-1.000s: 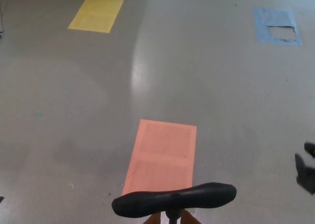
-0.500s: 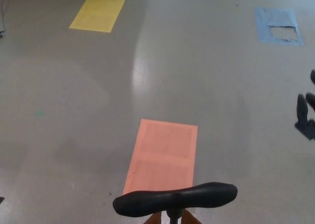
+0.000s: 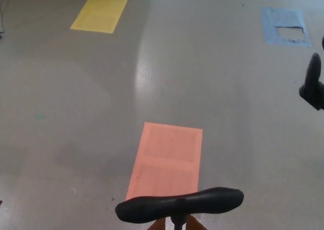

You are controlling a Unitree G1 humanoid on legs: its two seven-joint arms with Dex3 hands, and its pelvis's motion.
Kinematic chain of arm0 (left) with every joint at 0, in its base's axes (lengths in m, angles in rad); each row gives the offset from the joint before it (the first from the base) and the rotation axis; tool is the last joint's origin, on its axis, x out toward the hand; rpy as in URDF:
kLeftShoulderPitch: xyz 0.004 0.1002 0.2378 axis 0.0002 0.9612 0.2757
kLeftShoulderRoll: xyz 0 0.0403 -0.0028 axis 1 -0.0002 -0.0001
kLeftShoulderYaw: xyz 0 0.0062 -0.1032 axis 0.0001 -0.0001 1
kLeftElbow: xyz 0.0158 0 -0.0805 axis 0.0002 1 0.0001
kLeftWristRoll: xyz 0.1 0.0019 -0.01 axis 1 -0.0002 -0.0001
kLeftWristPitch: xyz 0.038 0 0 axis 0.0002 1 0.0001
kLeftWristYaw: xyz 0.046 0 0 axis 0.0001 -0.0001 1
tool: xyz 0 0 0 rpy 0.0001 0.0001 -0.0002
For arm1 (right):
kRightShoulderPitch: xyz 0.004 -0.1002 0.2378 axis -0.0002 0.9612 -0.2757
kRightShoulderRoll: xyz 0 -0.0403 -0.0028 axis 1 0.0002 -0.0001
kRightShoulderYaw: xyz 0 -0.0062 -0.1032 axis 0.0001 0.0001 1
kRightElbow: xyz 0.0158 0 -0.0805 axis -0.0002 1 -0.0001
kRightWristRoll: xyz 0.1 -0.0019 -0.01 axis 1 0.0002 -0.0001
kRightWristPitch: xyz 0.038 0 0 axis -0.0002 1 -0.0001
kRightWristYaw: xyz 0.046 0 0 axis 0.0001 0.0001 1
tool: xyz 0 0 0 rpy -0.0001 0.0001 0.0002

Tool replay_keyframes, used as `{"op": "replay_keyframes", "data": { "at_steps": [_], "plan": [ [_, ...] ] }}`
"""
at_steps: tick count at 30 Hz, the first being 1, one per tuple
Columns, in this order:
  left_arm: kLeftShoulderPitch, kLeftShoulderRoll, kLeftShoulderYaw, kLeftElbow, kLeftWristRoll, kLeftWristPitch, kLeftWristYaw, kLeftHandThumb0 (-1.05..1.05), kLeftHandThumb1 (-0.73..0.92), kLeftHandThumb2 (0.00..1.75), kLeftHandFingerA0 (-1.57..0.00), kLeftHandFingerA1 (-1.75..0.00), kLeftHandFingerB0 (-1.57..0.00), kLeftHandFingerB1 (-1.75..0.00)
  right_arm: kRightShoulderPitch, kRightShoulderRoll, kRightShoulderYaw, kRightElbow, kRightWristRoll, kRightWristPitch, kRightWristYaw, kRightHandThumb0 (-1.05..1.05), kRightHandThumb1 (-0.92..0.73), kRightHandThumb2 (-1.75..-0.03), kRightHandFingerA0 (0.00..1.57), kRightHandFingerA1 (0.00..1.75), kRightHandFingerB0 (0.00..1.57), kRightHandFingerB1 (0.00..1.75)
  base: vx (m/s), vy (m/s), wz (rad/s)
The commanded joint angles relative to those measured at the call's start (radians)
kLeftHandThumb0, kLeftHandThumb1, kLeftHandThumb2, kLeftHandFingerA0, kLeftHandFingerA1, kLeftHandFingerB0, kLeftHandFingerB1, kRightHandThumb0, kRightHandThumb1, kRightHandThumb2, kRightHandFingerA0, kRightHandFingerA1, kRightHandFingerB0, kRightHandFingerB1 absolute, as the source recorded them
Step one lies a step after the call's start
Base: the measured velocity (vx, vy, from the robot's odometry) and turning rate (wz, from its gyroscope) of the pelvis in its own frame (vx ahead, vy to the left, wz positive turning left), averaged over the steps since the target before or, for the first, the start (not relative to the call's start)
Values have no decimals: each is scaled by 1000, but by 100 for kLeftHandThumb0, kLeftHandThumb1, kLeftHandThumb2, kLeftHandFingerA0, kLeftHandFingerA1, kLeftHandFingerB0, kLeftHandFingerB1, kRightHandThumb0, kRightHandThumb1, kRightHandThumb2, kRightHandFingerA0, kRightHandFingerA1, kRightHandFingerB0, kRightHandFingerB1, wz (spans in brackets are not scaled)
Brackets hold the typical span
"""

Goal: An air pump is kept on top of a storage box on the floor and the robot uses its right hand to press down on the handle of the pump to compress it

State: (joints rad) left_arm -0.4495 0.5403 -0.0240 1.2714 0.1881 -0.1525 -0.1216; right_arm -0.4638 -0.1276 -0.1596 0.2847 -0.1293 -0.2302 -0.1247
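A yellow floor patch (image 3: 98, 14) lies at upper left of a grey floor (image 3: 66, 113), with an orange patch (image 3: 167, 161) in the centre and a torn blue patch (image 3: 285, 26) at upper right. At the bottom edge, just in front of the orange patch, the black pump handle (image 3: 179, 204) sits atop its shaft, untouched; orange slivers below it may be the storage box, which cannot be confirmed. The handle's long axis runs left to right across the frame, its right end tipped slightly upward. The robot's left hand is out of view. At the far right edge, the right hand (image 3: 313, 83) hangs well apart from the handle, cut off by the frame, so whether its fingers are spread or closed cannot be told. The task appears to be at the approach stage: pressing calls for bringing the right hand inward and down until it is over the handle's middle, then pushing straight down.
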Motion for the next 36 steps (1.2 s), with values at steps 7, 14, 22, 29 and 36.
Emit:
{"op": "replay_keyframes", "data": {
  "at_steps": [7, 14, 22, 29, 36],
  "plan": [
    [17, 37, 9, 28, 0, -68, -48, -65, 64, 60, -35, -54, -34, -36, -135, -132, 356, -1071, -168, 282, 409, -88, -90, -123, 0, 14, 0, 15, 0, 0, 0],
    [24, 34, 11, 36, -3, -38, -58, -65, 63, 59, -35, -50, -31, -33, -152, -182, 386, -1143, -141, 333, 473, -88, -92, -125, 0, 11, 0, 14, 0, 0, 0],
    [35, 31, 35, 32, -28, -84, -75, -63, 61, 59, -34, -54, -34, -38, -180, -220, 424, -1231, -67, 439, 521, -92, -89, -123, 7, 16, 7, 15, 0, 0, 0],
    [34, 25, 17, 38, -9, -67, -54, -64, 63, 59, -38, -54, -33, -38, -187, -287, 453, -1272, -5, 492, 578, -88, -87, -121, 0, 13, 0, 13, 0, 0, 0],
    [26, 34, 20, 32, -16, -77, -76, -64, 62, 59, -31, -53, -34, -40, -237, -414, 453, -1237, -5, 526, 674, -90, -92, -125, 0, 11, 0, 10, 0, 0, 0]
  ]
}}
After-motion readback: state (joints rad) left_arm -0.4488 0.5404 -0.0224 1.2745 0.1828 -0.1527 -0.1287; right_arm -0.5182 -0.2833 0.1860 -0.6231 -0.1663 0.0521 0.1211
